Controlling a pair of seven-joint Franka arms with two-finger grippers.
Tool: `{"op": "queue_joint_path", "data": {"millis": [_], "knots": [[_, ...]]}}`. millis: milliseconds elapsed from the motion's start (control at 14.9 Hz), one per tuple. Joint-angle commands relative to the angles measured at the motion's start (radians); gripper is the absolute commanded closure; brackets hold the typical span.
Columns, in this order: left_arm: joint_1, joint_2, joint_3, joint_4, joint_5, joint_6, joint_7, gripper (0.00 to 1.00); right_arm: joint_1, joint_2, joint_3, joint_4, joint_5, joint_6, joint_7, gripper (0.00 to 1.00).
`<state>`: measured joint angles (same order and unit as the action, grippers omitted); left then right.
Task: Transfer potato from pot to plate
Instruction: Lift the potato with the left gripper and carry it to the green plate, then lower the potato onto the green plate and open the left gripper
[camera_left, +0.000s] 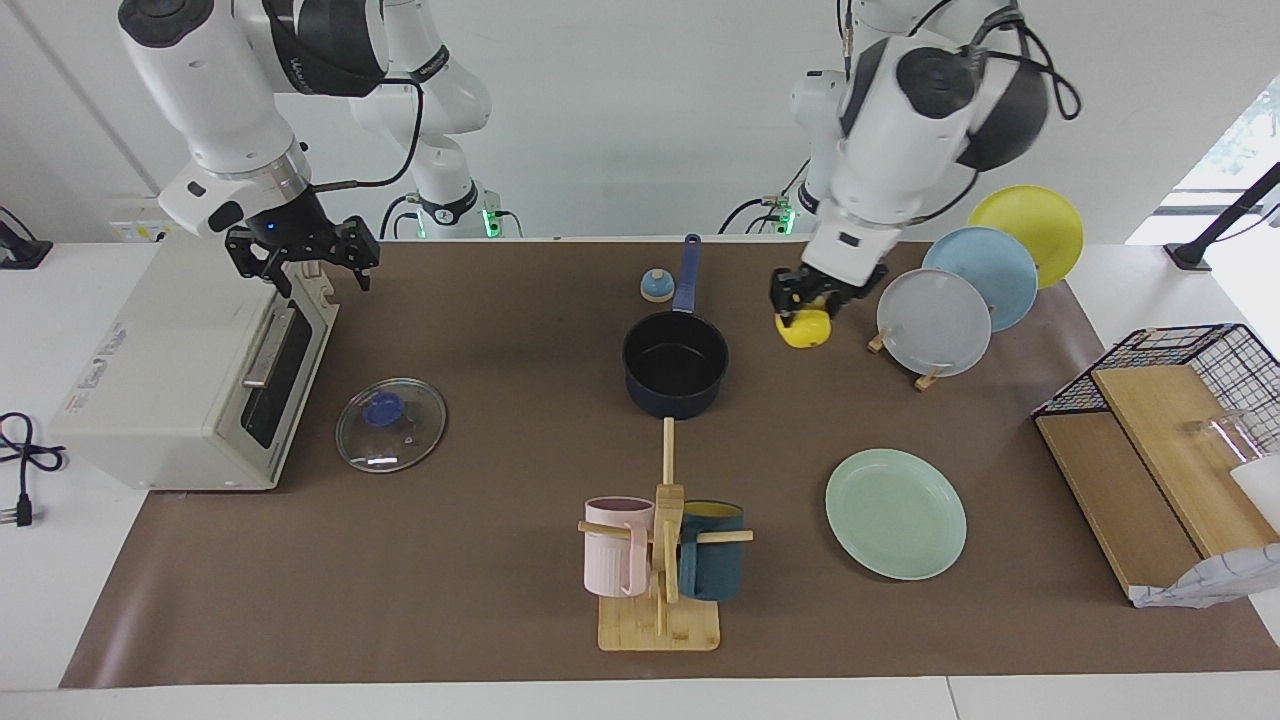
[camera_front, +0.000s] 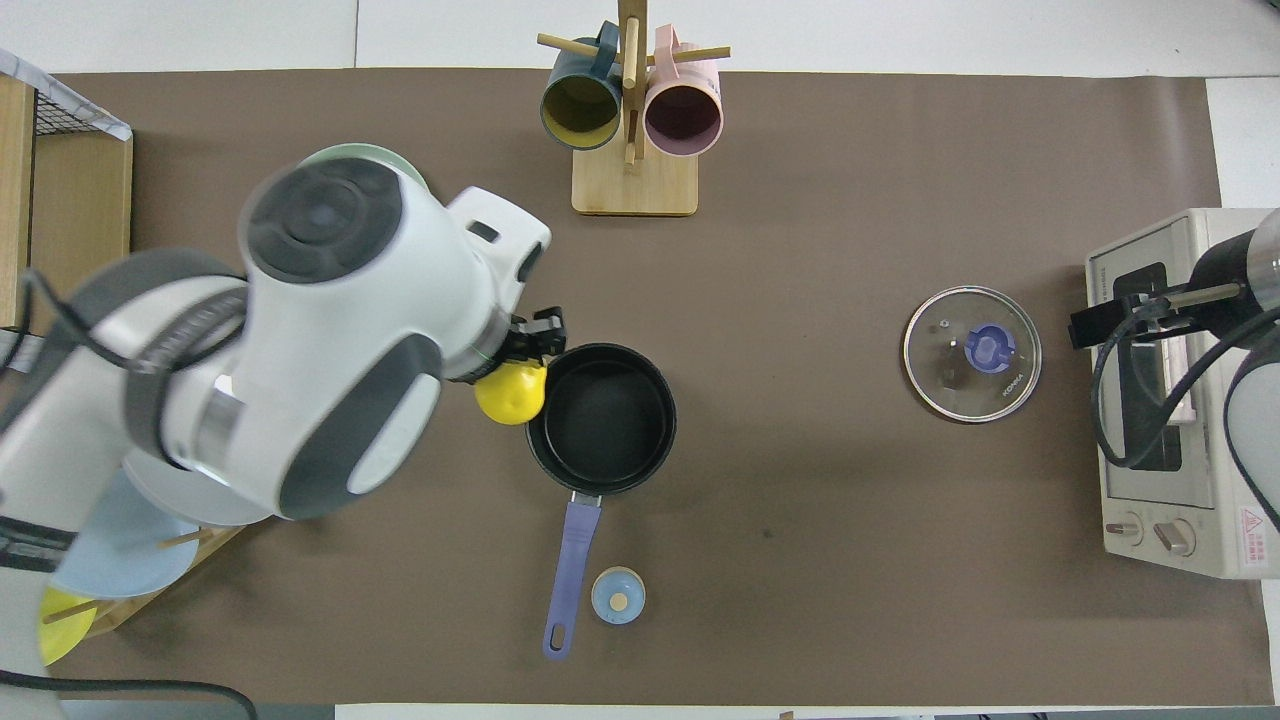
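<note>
One carry remains: my left jaws (camera_left: 806, 305) grip the small, lumpy bright-yellow toy potato (camera_left: 803, 329), raised over the brown-covered desk (camera_left: 480, 330) beside the empty navy-blue round saucepan (camera_left: 675, 362). The pale mint-green round plate (camera_left: 895, 513) lies bare, farther from my base, toward my own arm's end. My right jaws (camera_left: 300, 255) wait spread wide over the white toaster oven (camera_left: 170, 370).

You see a plain white wall (camera_left: 620, 120) along the top of the frame. A white counter (camera_left: 600, 700) carries a brown mat (camera_left: 480, 330). At the upper right edge, a bright window (camera_left: 1240, 140) lets in daylight.
</note>
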<state>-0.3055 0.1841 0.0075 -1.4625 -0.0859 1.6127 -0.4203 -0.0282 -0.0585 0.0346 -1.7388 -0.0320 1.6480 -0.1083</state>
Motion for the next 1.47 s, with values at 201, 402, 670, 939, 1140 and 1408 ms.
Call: {"op": "queue_joint_path", "data": {"millis": [201, 402, 670, 939, 1140, 1408], "knots": [[0.157, 0.244, -0.009, 0.126, 0.015, 0.143, 0.267, 1.0, -0.019, 0.025, 0.013, 0.022, -0.016, -0.022, 0.015, 0.0], [0.152, 0.345, -0.009, 0.116, 0.031, 0.26, 0.285, 1.0, -0.018, 0.025, 0.005, 0.025, -0.016, -0.031, 0.015, 0.0], [0.149, 0.359, -0.009, -0.019, 0.063, 0.409, 0.327, 1.0, -0.018, 0.025, 0.005, 0.027, -0.016, -0.025, 0.022, 0.0], [0.146, 0.351, -0.009, -0.101, 0.064, 0.493, 0.331, 1.0, -0.018, 0.022, 0.001, 0.027, -0.002, -0.051, 0.024, 0.0], [0.149, 0.35, -0.009, -0.094, 0.066, 0.481, 0.357, 0.01, -0.016, 0.016, -0.007, 0.019, -0.002, -0.051, 0.024, 0.0], [0.163, 0.263, -0.004, -0.064, 0.066, 0.423, 0.351, 0.0, 0.054, 0.016, -0.068, 0.019, -0.002, -0.056, 0.024, 0.0]]}}
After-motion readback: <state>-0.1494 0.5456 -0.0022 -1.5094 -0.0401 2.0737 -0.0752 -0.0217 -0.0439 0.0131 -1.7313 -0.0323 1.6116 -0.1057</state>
